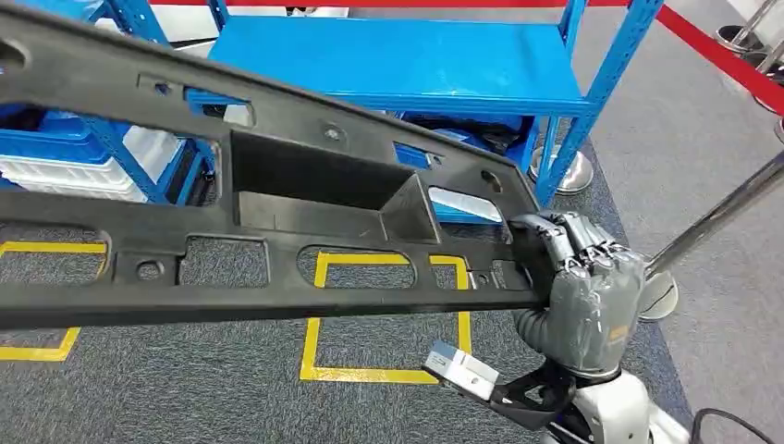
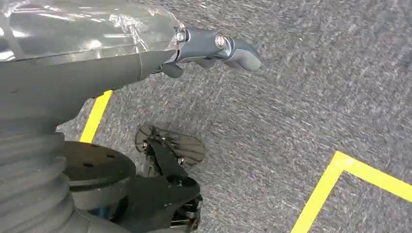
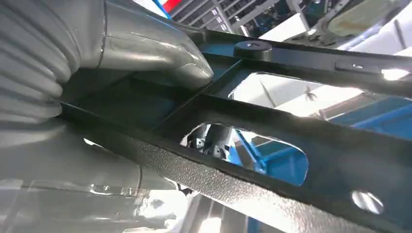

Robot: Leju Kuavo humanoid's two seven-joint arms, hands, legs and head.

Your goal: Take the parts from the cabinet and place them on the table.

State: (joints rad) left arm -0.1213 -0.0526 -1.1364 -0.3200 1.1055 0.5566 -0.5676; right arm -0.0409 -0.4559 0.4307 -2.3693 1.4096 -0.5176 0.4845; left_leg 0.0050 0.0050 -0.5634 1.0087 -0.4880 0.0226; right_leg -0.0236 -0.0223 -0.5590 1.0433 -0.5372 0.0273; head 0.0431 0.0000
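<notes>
In front of the blue metal shelving cabinet [image 1: 398,65], the head view shows the right robot hand [image 1: 578,287] wrapped around one end of a long black moulded plastic panel with a box-shaped recess and several cut-out openings [image 1: 277,213]. The fingers curl over the panel's upper face at that end, and the rest of the part runs out away from the right robot hand, across the robot's front, held level above the grey carpet with yellow tape squares [image 1: 388,342]. Gripping at the end probably suits a part this long; I judge the panel is already clear of the cabinet and on its way to the table, which I cannot see here. In the left wrist view the left robot hand [image 2: 214,46] hangs over the carpet with a yellow line nearby; its fingers look loosely extended and nothing is between them, though how much support it gives the panel I cannot tell. In the right wrist view the thick grey thumb [image 3: 155,48] of the right robot hand presses onto a rib of the panel [image 3: 291,131], which extends outward from the palm, the clamp keeping it from tipping.
</notes>
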